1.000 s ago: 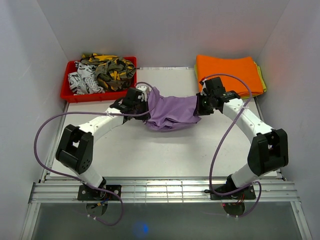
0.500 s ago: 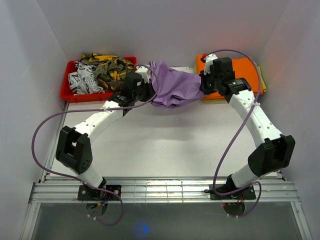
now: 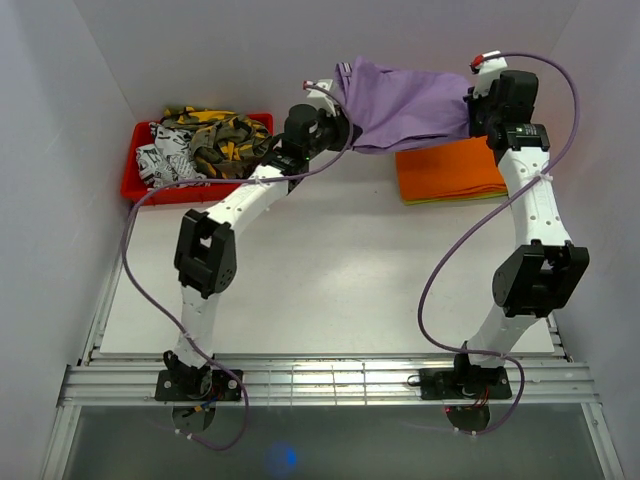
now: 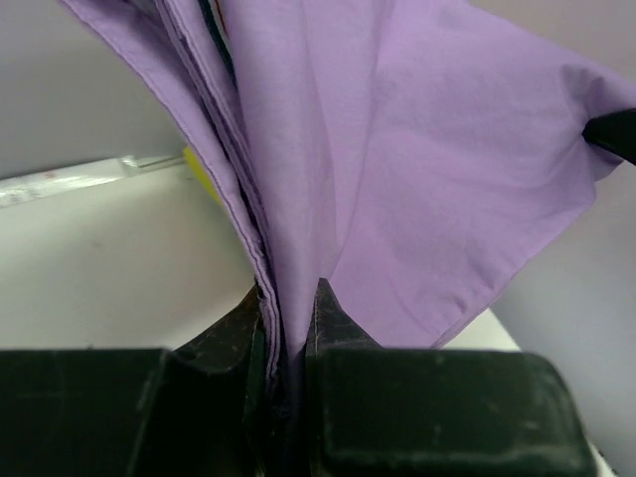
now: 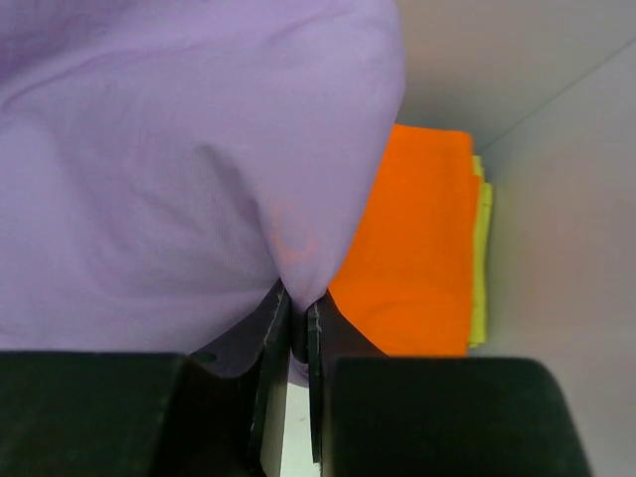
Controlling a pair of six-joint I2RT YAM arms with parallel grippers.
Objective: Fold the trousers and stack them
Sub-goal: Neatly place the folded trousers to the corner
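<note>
Here, left pincer (image 4: 288,313) and right pincer (image 5: 296,313) clench opposite edges of soft, thin lilac-purple trousers (image 3: 410,105); limp and light, likely best pinched through all layers.

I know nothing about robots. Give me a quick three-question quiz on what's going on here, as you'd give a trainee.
1. True or false: the trousers lie spread flat and untouched.
2. How many grippers clamp them? A) none B) one C) two
3. Fill in: the folded pile near the right arm has an ___ cloth on top.

Key
1. False: they hang in the air, stretched between the arms.
2. C: the left gripper and the right gripper are each shut on the fabric.
3. Orange.
</note>
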